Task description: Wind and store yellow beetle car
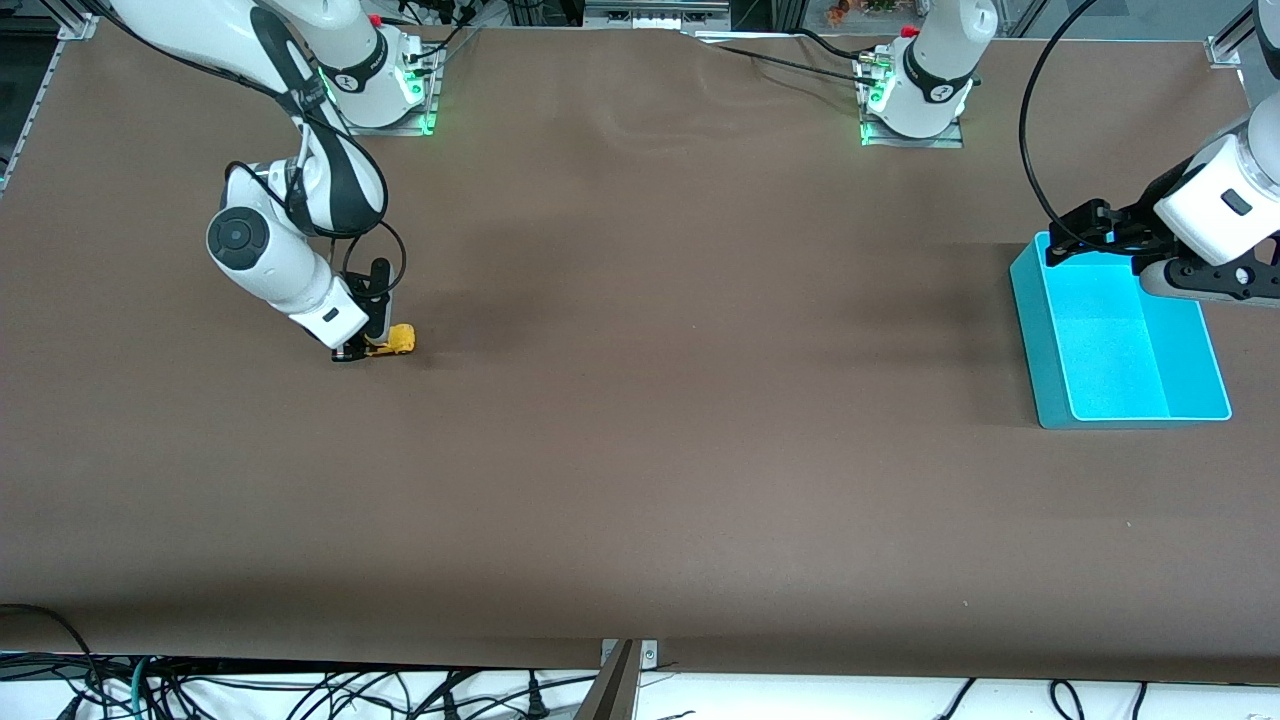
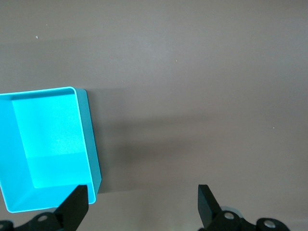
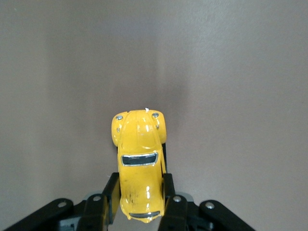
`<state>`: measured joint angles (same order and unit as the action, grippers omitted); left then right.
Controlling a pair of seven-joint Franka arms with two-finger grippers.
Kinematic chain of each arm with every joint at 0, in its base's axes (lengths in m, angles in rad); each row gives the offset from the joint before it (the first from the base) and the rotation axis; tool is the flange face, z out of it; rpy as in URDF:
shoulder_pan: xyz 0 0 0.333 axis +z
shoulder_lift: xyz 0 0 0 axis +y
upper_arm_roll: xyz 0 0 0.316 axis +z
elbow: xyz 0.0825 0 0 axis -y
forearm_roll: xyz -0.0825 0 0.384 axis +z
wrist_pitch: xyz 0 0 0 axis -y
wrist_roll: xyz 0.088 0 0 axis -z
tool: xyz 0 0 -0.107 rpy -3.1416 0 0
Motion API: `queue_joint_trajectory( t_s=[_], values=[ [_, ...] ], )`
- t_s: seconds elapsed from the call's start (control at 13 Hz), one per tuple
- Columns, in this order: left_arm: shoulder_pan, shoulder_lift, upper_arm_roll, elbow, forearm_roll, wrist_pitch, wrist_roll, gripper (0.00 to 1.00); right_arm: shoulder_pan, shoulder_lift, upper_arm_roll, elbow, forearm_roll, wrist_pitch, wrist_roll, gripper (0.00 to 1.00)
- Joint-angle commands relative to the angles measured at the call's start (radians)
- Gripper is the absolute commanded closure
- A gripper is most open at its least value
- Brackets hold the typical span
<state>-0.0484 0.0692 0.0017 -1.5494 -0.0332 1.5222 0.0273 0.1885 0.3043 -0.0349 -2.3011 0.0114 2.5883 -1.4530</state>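
Observation:
The yellow beetle car (image 1: 397,341) (image 3: 139,159) is down at the brown table surface near the right arm's end. My right gripper (image 1: 358,350) (image 3: 140,192) is shut on the car's body, one finger on each side, with the rounded hood sticking out past the fingertips. The cyan bin (image 1: 1125,335) (image 2: 48,144) stands at the left arm's end of the table with nothing in it. My left gripper (image 1: 1100,228) (image 2: 143,204) hangs open above the bin's edge nearest the arm bases, holding nothing, and waits there.
The brown table (image 1: 640,400) stretches wide between the car and the bin. The arm bases (image 1: 385,85) stand along the table edge farthest from the front camera. Cables (image 1: 300,690) hang below the near edge.

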Motion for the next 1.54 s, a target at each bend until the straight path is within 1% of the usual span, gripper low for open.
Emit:
queue_joint_trajectory(
  t_s=[0.0,0.31,0.54,0.85,1.23,1.46],
  values=[
    [0.002,0.0,-0.003,0.011,0.015,-0.014,0.022,0.0,-0.029,0.024,0.013,-0.014,-0.007,0.053,-0.015,0.79],
    [0.002,0.0,-0.003,0.011,0.015,-0.014,0.022,0.0,-0.05,0.045,0.013,-0.026,-0.007,0.098,-0.02,0.79],
    [0.002,0.0,-0.003,0.011,0.015,-0.014,0.022,0.0,-0.089,0.047,0.013,-0.026,-0.007,0.102,-0.088,0.79],
    [0.002,0.0,-0.003,0.011,0.012,-0.014,0.022,0.0,-0.182,0.055,0.013,-0.026,-0.005,0.104,-0.211,0.79],
    [0.004,0.0,-0.002,0.011,0.004,-0.014,0.022,0.0,-0.343,0.093,0.013,-0.021,-0.004,0.121,-0.417,0.79],
    [0.004,0.0,-0.002,0.011,0.004,-0.014,0.022,0.0,-0.357,0.096,0.015,-0.017,0.001,0.121,-0.432,0.78]
  ],
)
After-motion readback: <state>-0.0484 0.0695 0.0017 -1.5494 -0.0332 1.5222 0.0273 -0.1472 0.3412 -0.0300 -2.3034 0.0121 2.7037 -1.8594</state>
